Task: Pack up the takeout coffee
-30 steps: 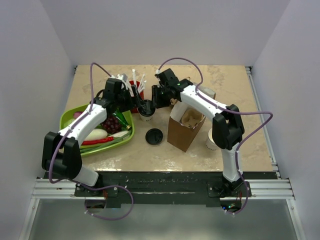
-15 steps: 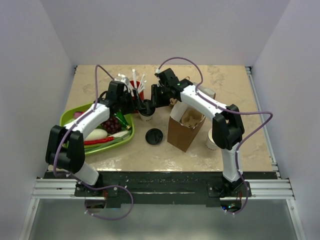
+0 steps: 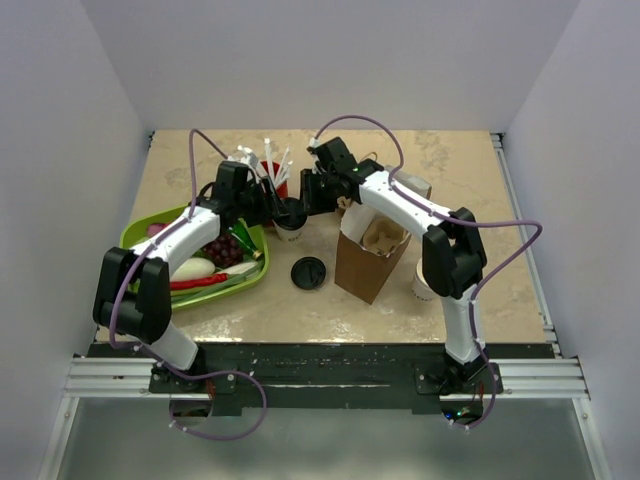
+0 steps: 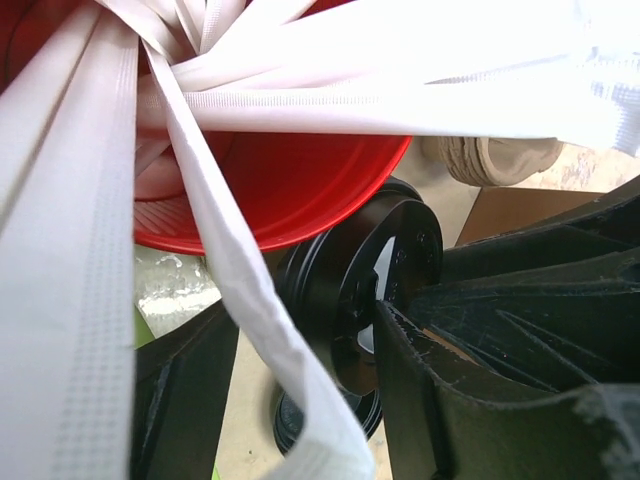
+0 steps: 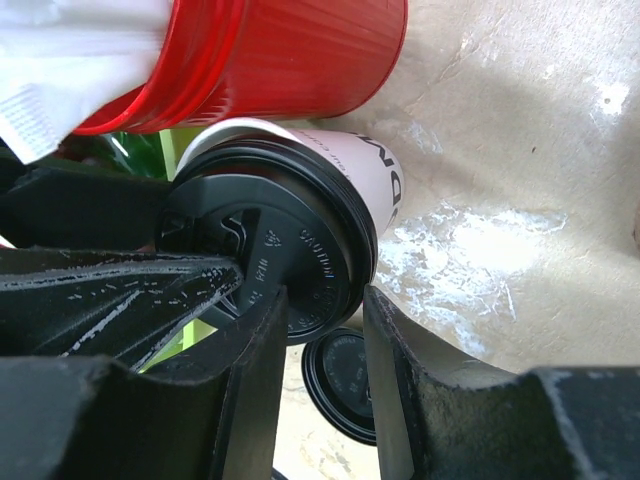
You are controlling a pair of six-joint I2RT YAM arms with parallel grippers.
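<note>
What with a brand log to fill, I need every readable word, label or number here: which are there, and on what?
On the takeout coffee, white side: bold black letters, cut off by the lid; no whole word reads.
On its sip lid: raised lettering near the rim, too faint to read.
On the loose black lid: raised marks, too blurred to read.
On the red cup and brown bag: no print visible.

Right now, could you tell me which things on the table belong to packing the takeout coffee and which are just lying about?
Belongs to the job:
- takeout coffee
- brown paper bag, the likely place for it

Just lying about:
- loose black lid
- red cup of wrapped straws
- green tray of produce
- lidless white cup
</note>
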